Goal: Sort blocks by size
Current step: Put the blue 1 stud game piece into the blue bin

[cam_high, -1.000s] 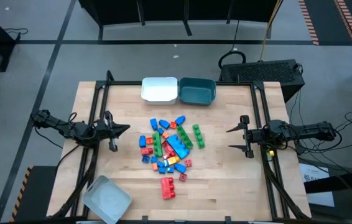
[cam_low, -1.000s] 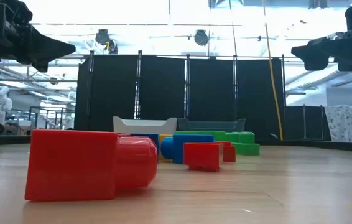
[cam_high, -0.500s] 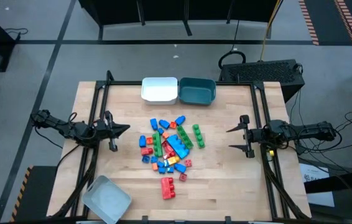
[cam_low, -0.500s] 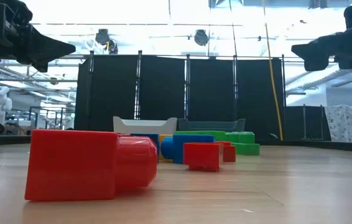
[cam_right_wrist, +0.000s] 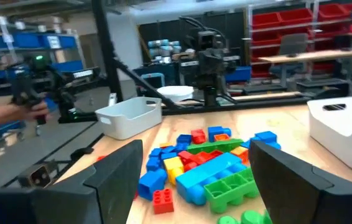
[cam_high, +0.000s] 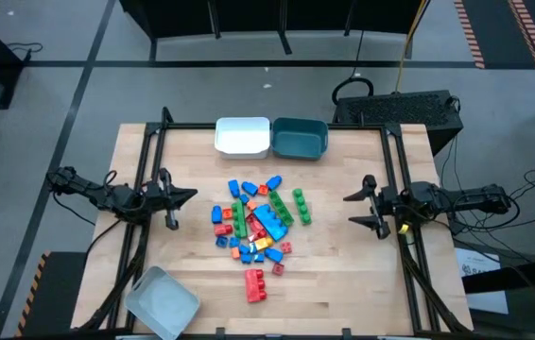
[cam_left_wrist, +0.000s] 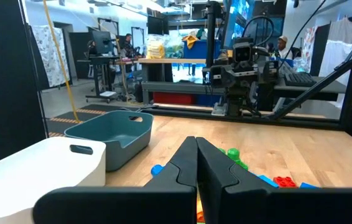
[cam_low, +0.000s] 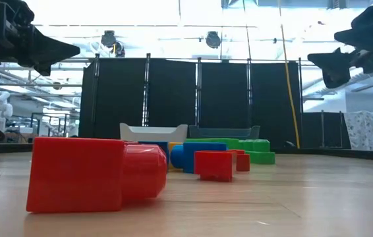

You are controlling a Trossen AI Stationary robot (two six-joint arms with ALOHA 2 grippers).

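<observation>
Seen from above: left gripper (cam_high: 190, 195) pinched fully shut on nothing, hovering at the table's (cam_high: 343, 283) left side, well apart from the blocks (cam_high: 258, 225). Right gripper (cam_high: 351, 210) partly open and empty, at the right side, fingertips aimed toward the heap. Blocks piled loosely at mid-table; long blue brick (cam_high: 269, 223) lying diagonally, green bar (cam_high: 301, 207) running roughly from the far edge toward the near one, red brick (cam_high: 254, 284) alone nearest the front edge. White bin (cam_high: 243, 137) and teal bin (cam_high: 300, 138) touching side by side at the far edge; clear-grey bin (cam_high: 163, 302) at the front-left corner.

From table height: red brick (cam_low: 94, 174) on its side, studs facing right, long axis across the frame. Smaller red block (cam_low: 213, 164), blue and green bricks behind it. Both grippers hanging high above the wood, touching nothing.

Left wrist: own fingers (cam_left_wrist: 188, 168) closed tip to tip, empty. Teal bin (cam_left_wrist: 111, 135) and white bin (cam_left_wrist: 33, 163) close by, a few blocks (cam_left_wrist: 232, 155) beyond.

Right wrist: own fingers (cam_right_wrist: 117, 177) held far apart, nothing between them. Blue and green bricks (cam_right_wrist: 216, 177) lying slantwise ahead. A person's hand (cam_right_wrist: 14, 112) visible off the table. No legible writing anywhere.
</observation>
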